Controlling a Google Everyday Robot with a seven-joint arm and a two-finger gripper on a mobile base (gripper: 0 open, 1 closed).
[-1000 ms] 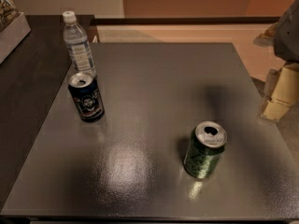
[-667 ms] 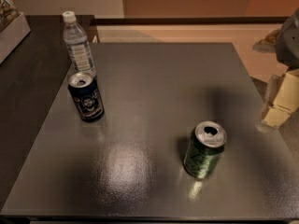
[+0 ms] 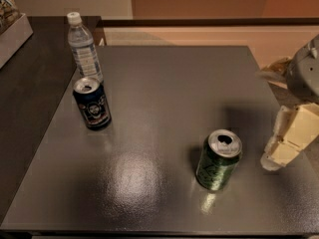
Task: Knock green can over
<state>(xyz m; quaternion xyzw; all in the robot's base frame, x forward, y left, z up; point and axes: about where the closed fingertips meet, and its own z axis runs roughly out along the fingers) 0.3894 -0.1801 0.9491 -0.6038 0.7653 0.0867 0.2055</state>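
The green can (image 3: 219, 159) stands upright on the dark grey table (image 3: 164, 93), right of the middle and toward the front. It is shiny dark green with pale line markings and a silver pull-tab top. My gripper (image 3: 280, 153) hangs at the right edge of the view, its pale fingers pointing down and left. It is to the right of the can, a short gap away, not touching it.
A dark blue can (image 3: 91, 103) with a round white emblem stands at the left. A clear plastic bottle (image 3: 84, 48) with a white cap stands just behind it. A pale box (image 3: 15, 31) sits on the dark counter at far left.
My gripper has moved down and left, closer to the green can. The can, the blue can and the bottle have not moved.
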